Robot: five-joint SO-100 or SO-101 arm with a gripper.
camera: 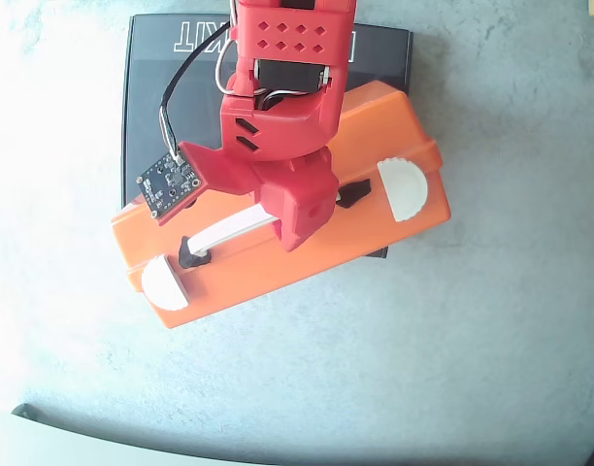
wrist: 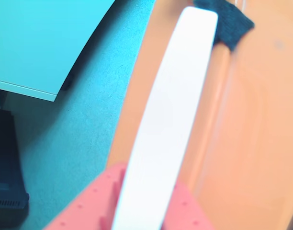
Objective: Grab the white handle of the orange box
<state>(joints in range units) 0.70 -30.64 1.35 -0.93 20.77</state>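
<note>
The white handle [wrist: 168, 120] of the orange box [camera: 375, 209] is clamped by the red gripper [camera: 299, 216]; the box is laid on a black box [camera: 147, 87].

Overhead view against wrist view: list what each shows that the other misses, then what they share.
Only the overhead view shows the whole orange box, its two white round knobs, the flat black box beneath it, and the red arm with its small circuit board.

Only the wrist view shows the white handle close up, running over a red finger at the bottom edge, plus a pale panel at upper left.

Both show the handle, its black end piece, the orange box and the gripper at the handle.
</note>
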